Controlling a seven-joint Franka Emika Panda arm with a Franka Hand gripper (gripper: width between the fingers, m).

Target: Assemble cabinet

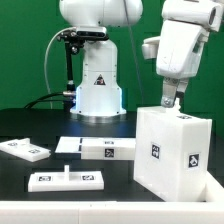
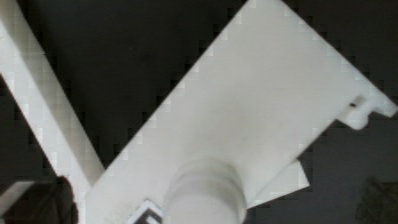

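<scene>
The cabinet (image 1: pixel 175 150) is a large white box with black-and-white tags, standing at the exterior view's right front. My gripper (image 1: pixel 172 102) comes down from above and its fingertips are at the cabinet's top far edge. They are open and do not clamp it. In the wrist view a broad white cabinet panel (image 2: pixel 249 110) runs slantwise with a small notch at one edge. A second white wall (image 2: pixel 39 100) lies beyond a dark gap. My gripper's fingers show on either side of a rounded white shape, with a tag corner beside it.
The white robot base (image 1: pixel 97 88) with a triangle sticker stands at the back centre. Three flat white tagged pieces lie on the black table: one at the far left (image 1: pixel 22 148), one in the middle (image 1: pixel 95 147), and one at the front (image 1: pixel 68 179).
</scene>
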